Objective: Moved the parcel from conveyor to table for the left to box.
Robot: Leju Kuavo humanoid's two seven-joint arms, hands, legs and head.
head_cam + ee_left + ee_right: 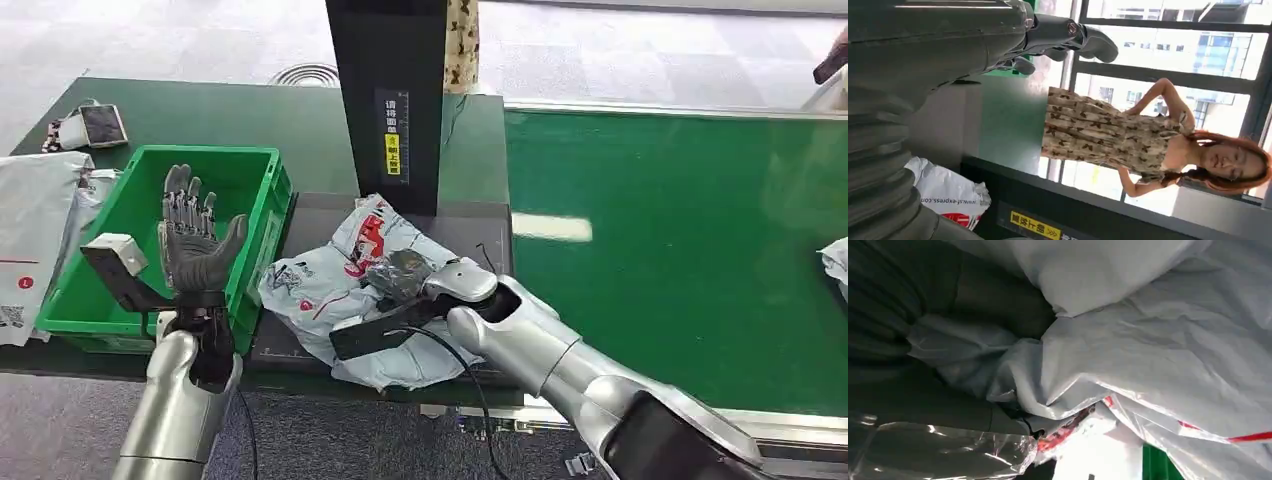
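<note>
A crumpled grey-white parcel (325, 290) with red print lies on the dark pad at the table's front edge, between the green crate (268, 215) and the conveyor (680, 250). My right hand (405, 275) rests on top of it with fingers curled into the plastic. The right wrist view shows the parcel (1148, 340) film bunched against that hand (923, 365). My left hand (195, 245) stands upright by the crate's front right side, fingers spread and holding nothing. In the left wrist view, the left hand (1068, 37) has the parcel (948, 192) off to one side.
A black post (390, 100) with a yellow label stands just behind the parcel. White bags (35, 220) and a small device (100, 125) lie left of the crate. Another parcel (835, 265) sits at the conveyor's right edge. A person (1108, 135) stands beyond the table.
</note>
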